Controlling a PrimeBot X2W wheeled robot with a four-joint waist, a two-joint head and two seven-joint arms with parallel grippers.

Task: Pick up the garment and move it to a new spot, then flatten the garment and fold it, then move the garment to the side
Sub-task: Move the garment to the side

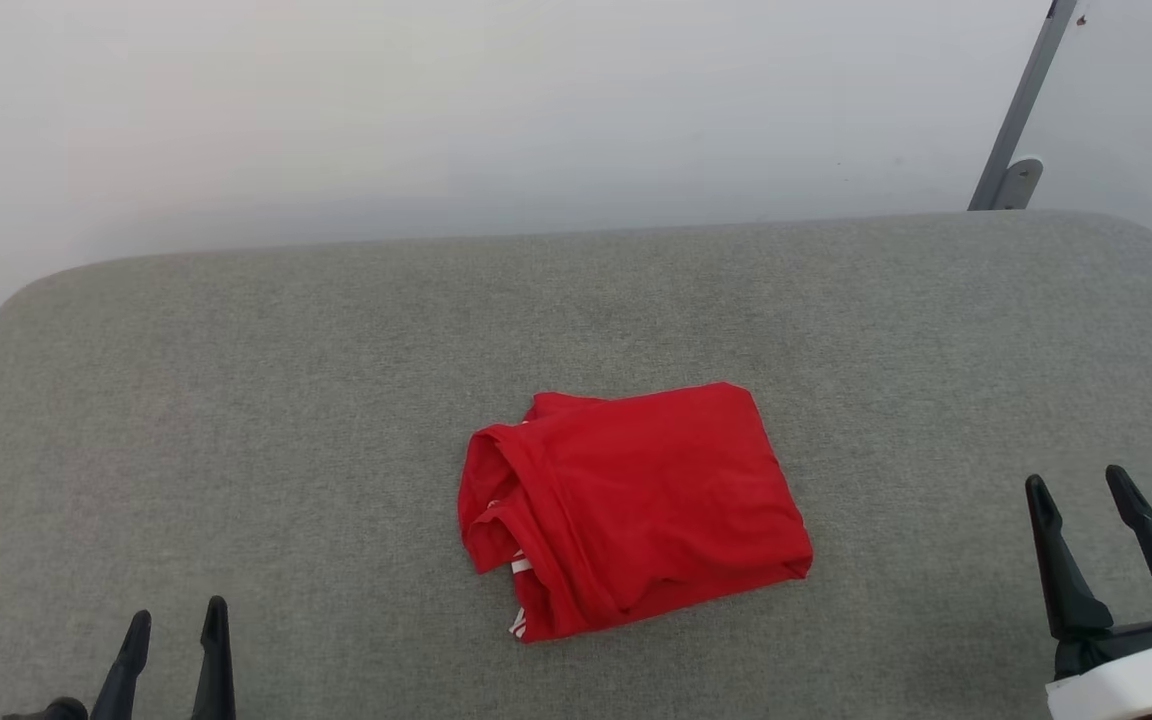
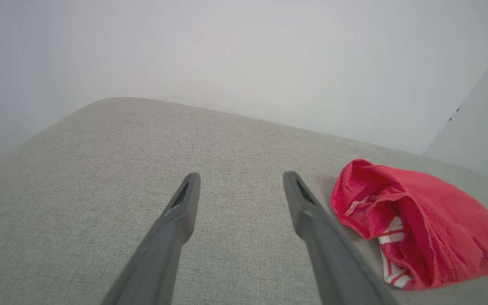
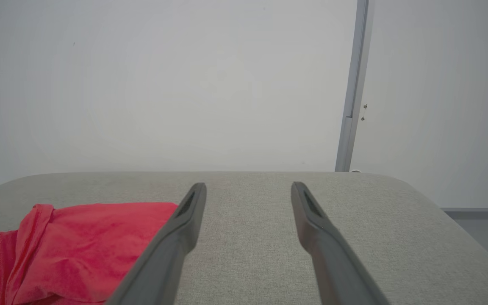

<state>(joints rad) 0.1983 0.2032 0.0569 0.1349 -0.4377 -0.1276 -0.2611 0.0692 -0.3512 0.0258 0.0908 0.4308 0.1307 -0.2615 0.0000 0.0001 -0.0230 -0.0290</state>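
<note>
Head view: garment bunched on cushion; left gripper, right gripper both spread, empty, well clear. We suggest pinching 2 opposite edges, lifting level.

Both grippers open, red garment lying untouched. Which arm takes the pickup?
Probably left. The bright red soft fabric garment turns its bunched, loose edge with striped trim toward the left gripper, whose fingers stand open, so it should be easy to pinch. The right gripper, also open, faces a flat folded edge.
</note>
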